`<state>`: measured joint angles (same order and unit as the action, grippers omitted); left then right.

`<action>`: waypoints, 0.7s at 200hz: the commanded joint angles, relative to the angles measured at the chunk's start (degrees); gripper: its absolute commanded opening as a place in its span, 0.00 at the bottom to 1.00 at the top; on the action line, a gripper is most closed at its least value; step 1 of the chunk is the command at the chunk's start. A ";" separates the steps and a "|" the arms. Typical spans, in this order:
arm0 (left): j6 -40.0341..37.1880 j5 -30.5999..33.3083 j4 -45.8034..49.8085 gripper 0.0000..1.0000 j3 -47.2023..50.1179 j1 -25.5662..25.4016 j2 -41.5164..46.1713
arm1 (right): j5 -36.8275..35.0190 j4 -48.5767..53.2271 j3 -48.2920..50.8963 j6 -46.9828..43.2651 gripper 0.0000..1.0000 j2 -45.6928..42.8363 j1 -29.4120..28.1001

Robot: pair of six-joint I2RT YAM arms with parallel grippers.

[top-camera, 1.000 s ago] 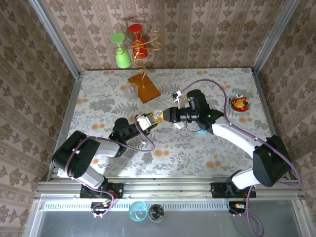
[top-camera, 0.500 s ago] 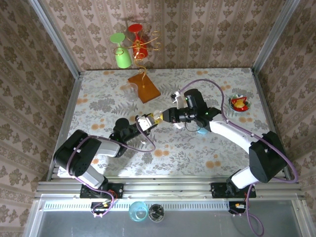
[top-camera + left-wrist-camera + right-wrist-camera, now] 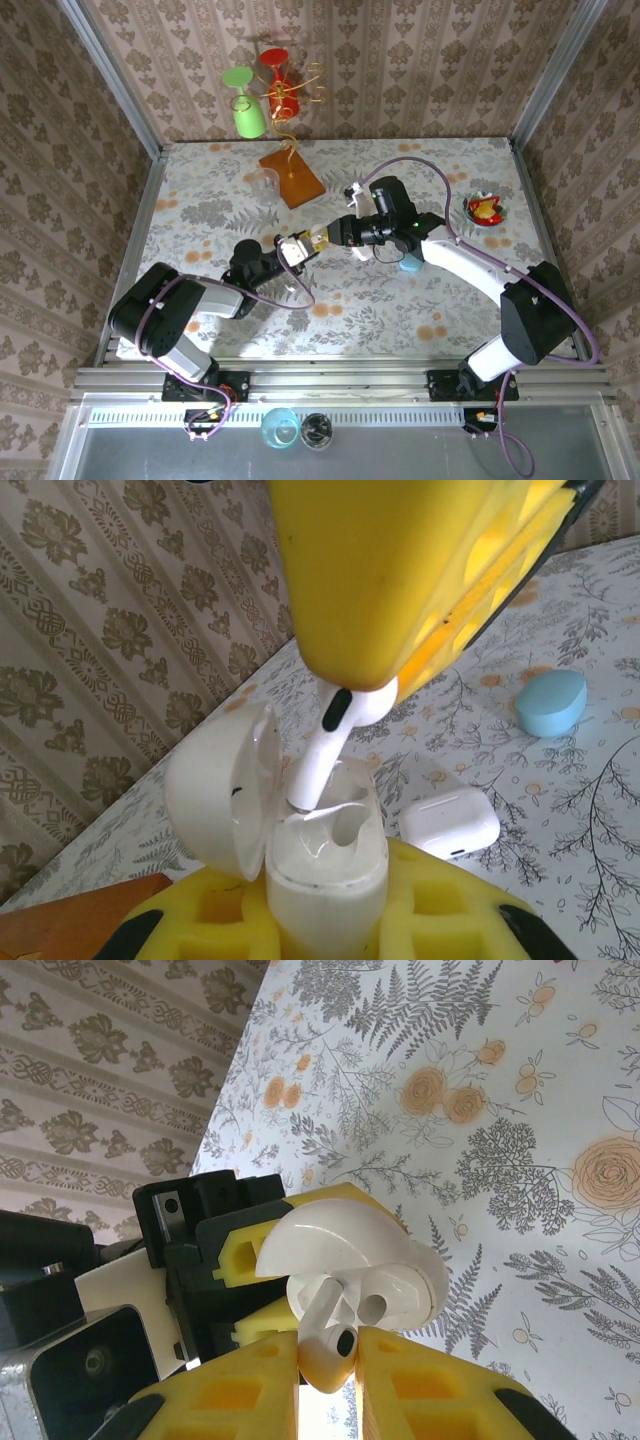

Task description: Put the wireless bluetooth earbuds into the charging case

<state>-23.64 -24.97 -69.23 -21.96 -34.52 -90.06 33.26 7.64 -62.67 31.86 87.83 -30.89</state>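
**Ana:** Left wrist view had the right gripper (image 3: 385, 620) pinched on the bulb of an earbud (image 3: 335, 735). The stem slanted down toward the lower centre, and its tip was just at the mouth of a socket in the charging case (image 3: 325, 885).

**Ben:** And the case?

**Ana:** It was clamped between the yellow pads of the left gripper (image 3: 325, 925) at the bottom edge. Its hinged lid (image 3: 215, 790) was thrown back to the left.

**Ben:** Then the step looked like seating the stem. The stem leaned off the socket's line. The right arm would have done well to stand the bud more upright, go down slowly, and let go only once the bulb sat flush.

**Ana:** The lid was the nearest obstacle, just beside the stem on its left, and a sideways slip could have knocked it. The left arm needed to hold steady.

**Ben:** Anything else about?

**Ana:** A second white case (image 3: 450, 822), closed, lay on the flowered table (image 3: 600, 810) right of centre. A blue pebble-shaped thing (image 3: 551, 702) lay further up right, and an orange board (image 3: 60, 920) showed at lower left. All were apart from the work and out of the way.
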 commanded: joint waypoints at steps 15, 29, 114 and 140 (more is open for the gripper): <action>-4.77 1.57 -0.48 0.00 0.77 -0.20 -1.00 | 0.67 3.22 -1.86 1.27 0.21 0.42 0.31; -5.69 1.59 -0.67 0.00 0.92 -0.19 -1.29 | 0.91 3.76 -1.91 1.50 0.21 0.50 0.31; -7.16 1.47 -0.11 0.00 1.30 -0.26 -0.55 | 3.48 3.13 -2.57 2.39 0.21 2.93 0.31; -7.29 1.33 -0.12 0.00 1.39 -0.27 -0.21 | 2.43 4.53 -2.97 1.59 0.21 3.20 0.31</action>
<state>-29.61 -23.70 -68.77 -21.28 -34.52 -90.56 34.98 9.85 -63.18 33.43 90.37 -30.89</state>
